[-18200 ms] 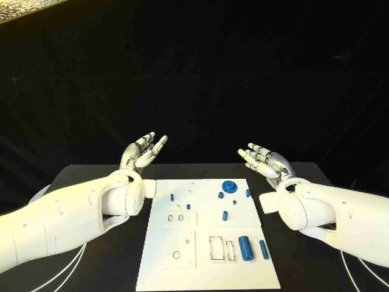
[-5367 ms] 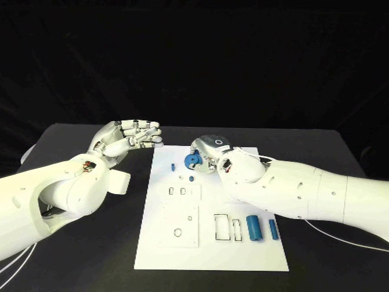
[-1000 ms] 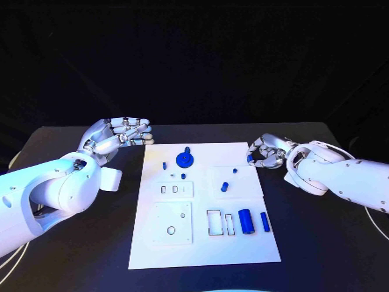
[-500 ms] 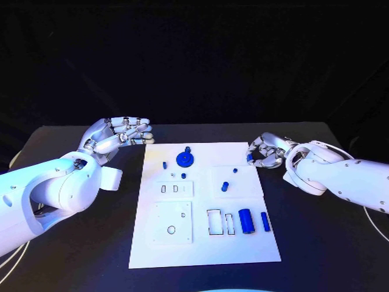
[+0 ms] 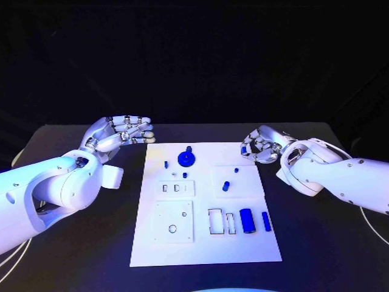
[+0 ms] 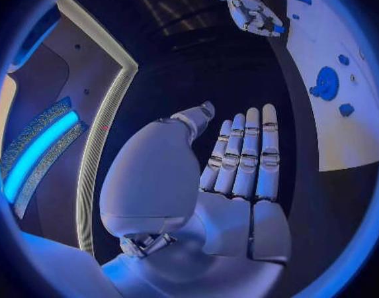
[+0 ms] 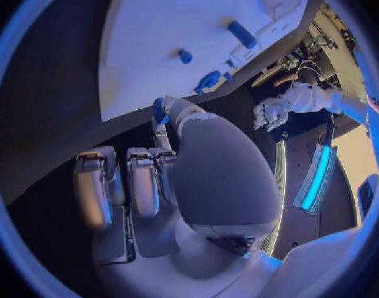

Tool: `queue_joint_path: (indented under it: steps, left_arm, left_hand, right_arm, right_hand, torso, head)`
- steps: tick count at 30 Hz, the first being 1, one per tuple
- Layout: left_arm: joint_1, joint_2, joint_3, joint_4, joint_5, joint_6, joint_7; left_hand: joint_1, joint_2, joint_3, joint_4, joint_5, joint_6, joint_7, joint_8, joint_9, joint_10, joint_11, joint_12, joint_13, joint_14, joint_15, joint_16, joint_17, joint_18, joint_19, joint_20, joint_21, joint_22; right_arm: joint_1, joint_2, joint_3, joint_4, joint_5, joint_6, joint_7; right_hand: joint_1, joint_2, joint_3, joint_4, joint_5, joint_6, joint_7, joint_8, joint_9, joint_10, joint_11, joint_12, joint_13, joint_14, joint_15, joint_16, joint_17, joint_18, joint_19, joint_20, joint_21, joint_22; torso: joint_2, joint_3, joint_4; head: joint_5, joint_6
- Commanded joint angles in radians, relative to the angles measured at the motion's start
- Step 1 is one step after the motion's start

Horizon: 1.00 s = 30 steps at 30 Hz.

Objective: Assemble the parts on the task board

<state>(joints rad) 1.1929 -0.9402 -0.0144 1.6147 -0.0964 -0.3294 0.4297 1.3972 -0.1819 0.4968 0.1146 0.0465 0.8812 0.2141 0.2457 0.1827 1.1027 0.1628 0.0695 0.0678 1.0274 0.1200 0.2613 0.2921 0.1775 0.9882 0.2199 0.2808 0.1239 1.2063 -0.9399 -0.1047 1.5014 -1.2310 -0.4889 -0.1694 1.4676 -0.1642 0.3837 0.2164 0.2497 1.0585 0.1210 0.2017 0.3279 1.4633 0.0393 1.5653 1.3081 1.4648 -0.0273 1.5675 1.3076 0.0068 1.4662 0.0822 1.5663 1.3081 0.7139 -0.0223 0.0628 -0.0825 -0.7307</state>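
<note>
Head view first: right hand [image 5: 261,148] up off the table beside the far right corner of the task board [image 5: 203,243], lifted and shifted inward toward that corner since half a second ago, fingers curled together around a small blue part [image 5: 247,151] pinched at the fingertips. Left hand [image 5: 123,132] parked just off the board's far left corner, same spot as before, fingers nearly straight, nothing in them. On the board, unchanged: blue disc [image 5: 186,159] near the far edge, a few small blue pegs around it, thick blue cylinder [image 5: 245,219] and slimmer blue rod [image 5: 266,221] side by side toward the near right. Over to the left wrist view: palm of the left hand [image 6: 239,179] with fingers held straight and close together, bare of any part, board [image 6: 338,99] off to one side with the disc [image 6: 327,83] on it, and the right hand [image 6: 255,13] beyond the board with a blue speck at its fingertips. Right wrist view now: right hand [image 7: 156,179] from behind, blue part [image 7: 159,111] clamped between thumb tip and a finger, something the head view barely resolves; board [image 7: 156,46] beyond it, left hand [image 7: 268,114] past the board's far side.
</note>
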Motion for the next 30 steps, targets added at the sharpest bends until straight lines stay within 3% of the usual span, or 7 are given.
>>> queue_joint_path:
  steps: [1, 8, 13, 21, 24, 30]
  left_arm:
    - [0.001, 0.002, 0.001, -0.001, 0.003, 0.013, 0.003]
    - [0.001, 0.010, 0.000, -0.007, 0.003, 0.008, -0.005]
    - [0.001, 0.016, 0.000, -0.012, 0.002, 0.008, -0.011]
    - [0.001, 0.026, -0.001, -0.022, 0.000, 0.008, -0.018]
    - [0.001, 0.029, -0.001, -0.024, 0.000, 0.008, -0.021]
    - [0.001, 0.030, -0.001, -0.025, -0.001, 0.010, -0.023]
  left_hand:
    - [-0.010, -0.002, 0.005, 0.000, 0.003, 0.000, 0.007, -0.003, -0.001, 0.005, 0.001, -0.005, 0.000, -0.005, -0.001, -0.004, 0.001, 0.004, -0.008, 0.000, -0.001, -0.001]
    - [-0.013, -0.003, 0.008, -0.002, 0.003, 0.000, 0.008, -0.003, -0.001, 0.005, 0.001, -0.005, 0.000, -0.006, -0.001, -0.006, 0.004, 0.004, -0.009, 0.000, -0.001, -0.002]
    - [-0.014, -0.003, 0.008, -0.002, 0.003, 0.000, 0.008, -0.003, -0.001, 0.005, 0.001, -0.005, 0.000, -0.006, -0.001, -0.006, 0.004, 0.004, -0.009, 0.000, -0.001, -0.002]
    - [-0.019, -0.002, 0.010, -0.003, 0.003, 0.002, 0.008, -0.002, 0.000, 0.008, 0.000, -0.004, 0.000, 0.004, -0.003, -0.001, 0.010, 0.005, -0.004, -0.001, 0.003, -0.001]
    - [-0.020, -0.002, 0.010, -0.004, 0.003, 0.002, 0.007, -0.002, 0.000, 0.008, 0.000, -0.004, 0.000, 0.007, -0.004, 0.000, 0.011, 0.005, -0.002, -0.002, 0.004, 0.000]
    - [-0.020, -0.002, 0.011, -0.004, 0.003, 0.003, 0.007, -0.002, 0.000, 0.009, -0.001, -0.004, 0.000, 0.008, -0.004, 0.001, 0.012, 0.005, -0.001, -0.002, 0.005, 0.000]
  right_arm:
    - [0.005, 0.004, 0.000, 0.056, -0.008, -0.052, -0.111]
    - [0.008, 0.056, -0.001, 0.181, -0.066, -0.062, -0.196]
    - [-0.003, 0.104, -0.004, 0.222, -0.113, -0.063, -0.239]
    - [-0.040, 0.195, -0.011, 0.218, -0.179, -0.062, -0.294]
    - [-0.064, 0.234, -0.014, 0.200, -0.203, -0.061, -0.314]
    - [-0.086, 0.279, -0.016, 0.171, -0.224, -0.052, -0.334]
  right_hand:
    - [-0.001, 0.006, 0.007, 0.001, 0.007, 0.015, -0.012, 0.018, 0.020, 0.108, -0.008, 0.005, 0.263, 0.106, -0.007, 0.003, 0.263, -0.007, 0.105, -0.009, 0.004, 0.263]
    - [-0.003, 0.006, 0.009, 0.000, 0.010, 0.014, -0.012, 0.019, 0.020, 0.108, -0.008, 0.005, 0.263, 0.106, -0.007, 0.003, 0.263, -0.007, 0.105, -0.009, 0.004, 0.263]
    - [-0.003, 0.006, 0.011, -0.002, 0.012, 0.014, -0.012, 0.020, 0.021, 0.108, -0.008, 0.005, 0.263, 0.106, -0.007, 0.003, 0.263, -0.007, 0.105, -0.009, 0.004, 0.263]
    - [-0.013, -0.004, 0.009, -0.002, 0.015, 0.012, -0.012, 0.024, 0.024, 0.108, -0.008, 0.005, 0.263, 0.106, -0.008, 0.003, 0.263, -0.007, 0.105, -0.009, 0.004, 0.263]
    - [-0.020, -0.008, 0.008, -0.002, 0.017, 0.011, -0.012, 0.026, 0.025, 0.108, -0.008, 0.005, 0.263, 0.106, -0.008, 0.003, 0.263, -0.007, 0.105, -0.009, 0.004, 0.263]
    - [-0.025, -0.011, 0.008, -0.001, 0.016, 0.010, -0.013, 0.027, 0.026, 0.108, -0.009, 0.005, 0.263, 0.106, -0.008, 0.003, 0.263, -0.007, 0.105, -0.010, 0.004, 0.263]
  torso:
    - [-0.002, -0.0003, -0.0013]
    - [-0.010, -0.0011, -0.0025]
    - [-0.014, -0.0035, -0.0002]
    - [-0.015, -0.0059, 0.0008]
    - [-0.015, -0.0039, 0.0007]
    - [-0.014, -0.0035, 0.0018]
  head:
    - [0.010, -0.004]
    - [0.027, -0.012]
    - [0.034, -0.022]
    - [0.038, -0.029]
    - [0.041, -0.028]
    - [0.041, -0.030]
